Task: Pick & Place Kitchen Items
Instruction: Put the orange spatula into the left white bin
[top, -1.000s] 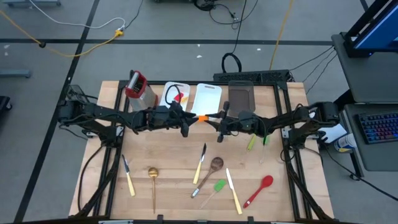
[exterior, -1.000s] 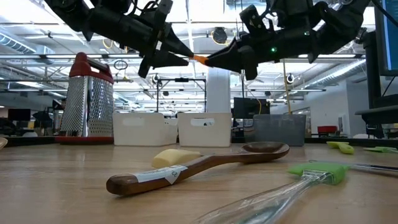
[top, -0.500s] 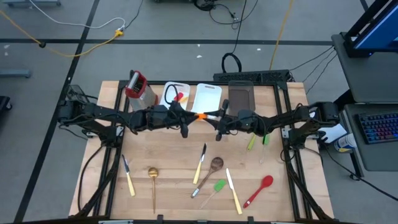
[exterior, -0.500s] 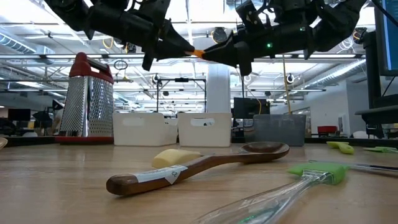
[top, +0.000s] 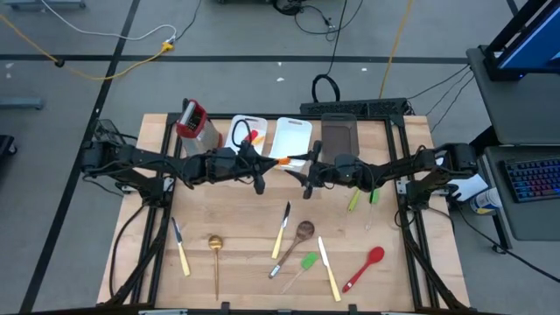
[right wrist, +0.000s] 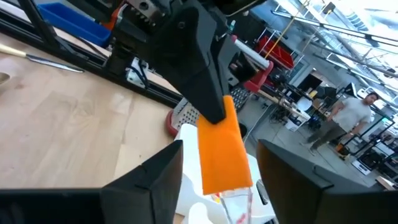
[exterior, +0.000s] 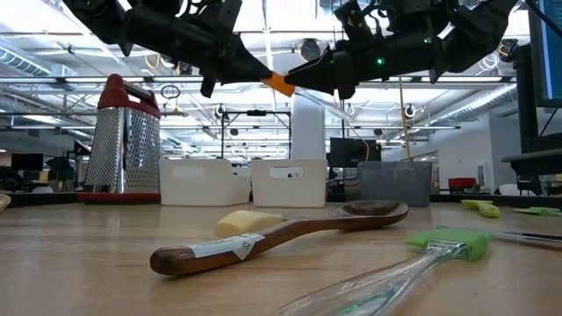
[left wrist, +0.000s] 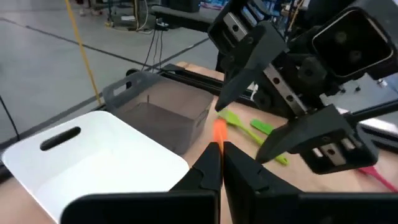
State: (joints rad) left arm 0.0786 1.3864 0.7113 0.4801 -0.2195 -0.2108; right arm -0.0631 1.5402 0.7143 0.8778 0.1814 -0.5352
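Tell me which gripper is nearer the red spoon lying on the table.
Right. The right gripper hangs above mid-table, up and left of the red spoon; the left gripper, shut on the orange piece, is farther left.

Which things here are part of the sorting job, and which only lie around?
Job: orange piece in the shut left pincer; wooden spoon; red spoon; gold ladle; green spatula.
Lying about: grater; keyboard; floor cables.

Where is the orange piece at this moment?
The orange piece is in the air above the back middle of the table, pinched in the left end effector, just in front of the white bin, with the open right end effector beside it.
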